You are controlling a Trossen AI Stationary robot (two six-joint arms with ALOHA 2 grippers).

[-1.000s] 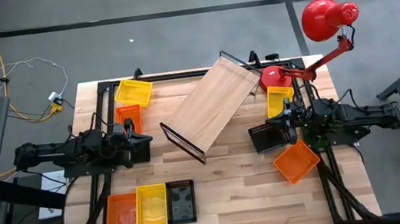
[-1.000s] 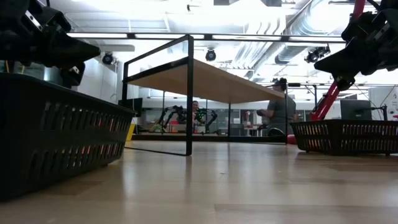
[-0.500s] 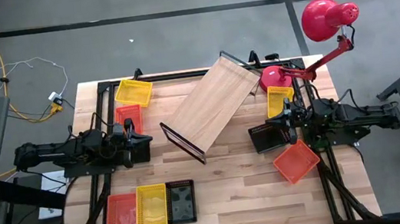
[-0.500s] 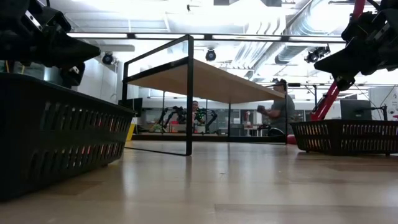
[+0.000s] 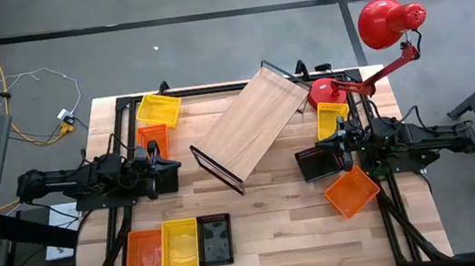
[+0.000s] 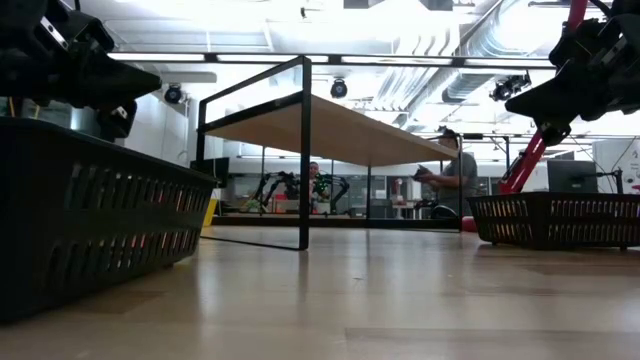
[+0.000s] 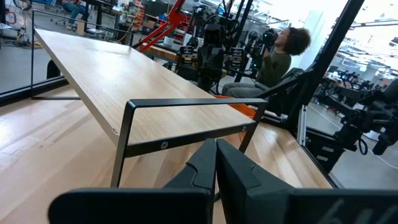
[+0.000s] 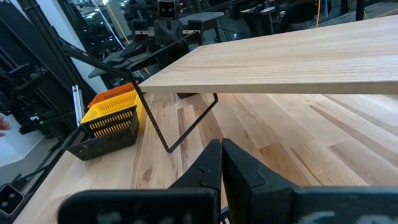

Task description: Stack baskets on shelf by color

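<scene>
The shelf [image 5: 250,122], a light-wood board on a black wire frame, stands slantwise at the table's middle on its wire legs [image 6: 303,160]. Three baskets, orange [image 5: 143,256], yellow [image 5: 180,245] and black [image 5: 214,239], sit side by side at the near edge. A yellow basket [image 5: 158,109] and an orange one [image 5: 152,137] lie far left. On the right are a yellow basket [image 5: 332,121], a black one [image 5: 318,164] and an orange one [image 5: 352,191]. My left gripper [image 7: 216,163] is shut, hovering left of the shelf. My right gripper [image 8: 221,163] is shut, above the right black basket [image 6: 560,218].
A red lamp's base [image 5: 324,91] sits at the far right corner, its head [image 5: 384,20] beyond the table edge. Bare tabletop [image 5: 275,206] lies between the shelf and the near row. A person [image 6: 455,180] shows in the room behind.
</scene>
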